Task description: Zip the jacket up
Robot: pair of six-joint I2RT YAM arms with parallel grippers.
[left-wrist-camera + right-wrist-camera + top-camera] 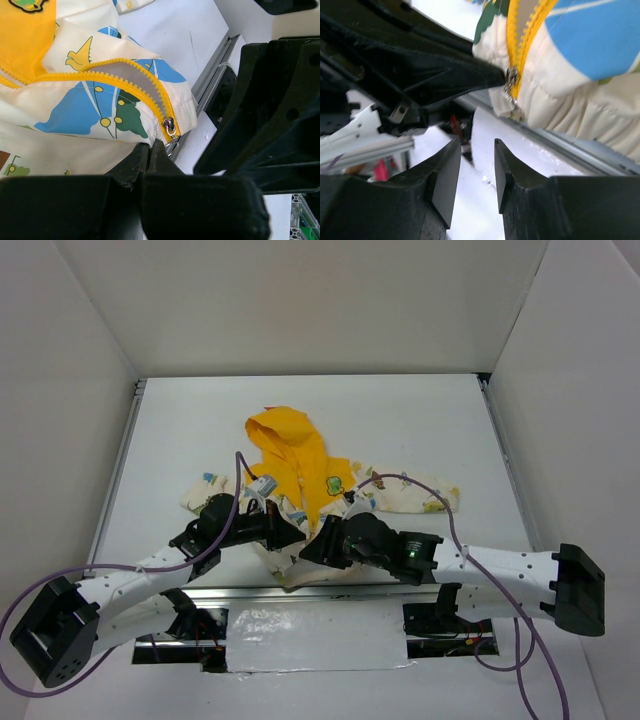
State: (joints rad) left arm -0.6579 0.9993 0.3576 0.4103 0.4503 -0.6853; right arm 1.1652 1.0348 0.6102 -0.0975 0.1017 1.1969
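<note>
The cream jacket [330, 490] with cartoon prints lies on the white table, its yellow hood [285, 440] toward the back. Its yellow zip [125, 80] is open at the bottom, and the metal slider [170, 127] sits at the hem by the table's near edge. My left gripper [150, 146] is shut on the jacket's bottom hem, just beside the slider. My right gripper [477, 145] is open and empty, a little below the slider [511, 77] and the hem [560, 105]. In the top view both grippers [290, 535] [318, 545] meet at the jacket's lower edge.
A metal rail [212, 75] runs along the table's near edge under the hem. White walls [70, 390] enclose the table on three sides. A silvery taped patch [310, 635] lies between the arm bases. Purple cables [420, 485] loop over the arms.
</note>
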